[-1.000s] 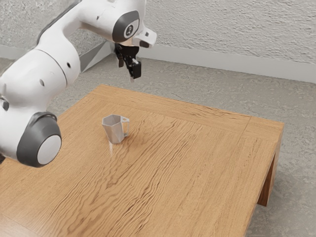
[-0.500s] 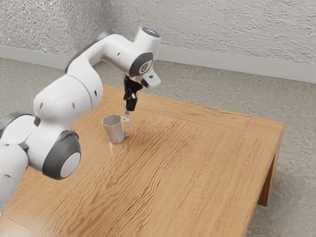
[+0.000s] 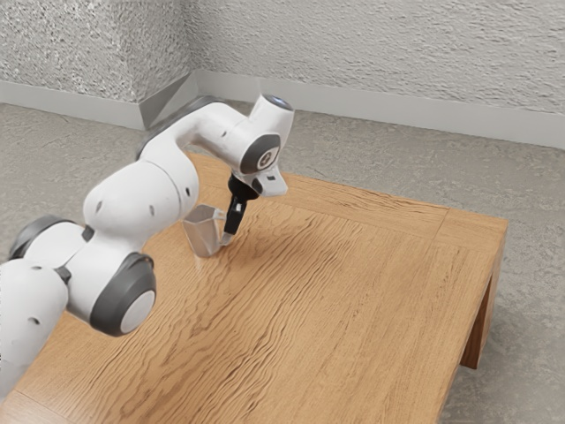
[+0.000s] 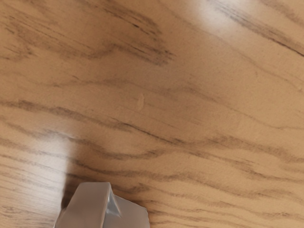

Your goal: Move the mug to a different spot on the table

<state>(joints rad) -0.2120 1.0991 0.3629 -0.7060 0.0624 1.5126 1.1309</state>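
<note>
Rough grey wall (image 3: 397,44) and speckled grey floor (image 3: 494,177) as backdrop. Wooden table (image 3: 353,309) with strong wavy grain across most of the exterior view; in the wrist view, the same table (image 4: 190,95) close up, with dark grain lines and pale glare patches. White arm (image 3: 141,203) entering from the exterior view's left, bent over the table's far-left part, hand pointed steeply down. Small grey faceted mug (image 3: 201,231) upright on the table near its far-left edge, well apart from the edge at the exterior view's right; in the wrist view, mug (image 4: 102,209) as a pale angular shape just under the hand. Black gripper (image 3: 229,231) low at the mug's side toward the exterior view's right, touching or just beside it; which of the two not readable. Gripper spread or pressed together: cannot tell from either view.
</note>
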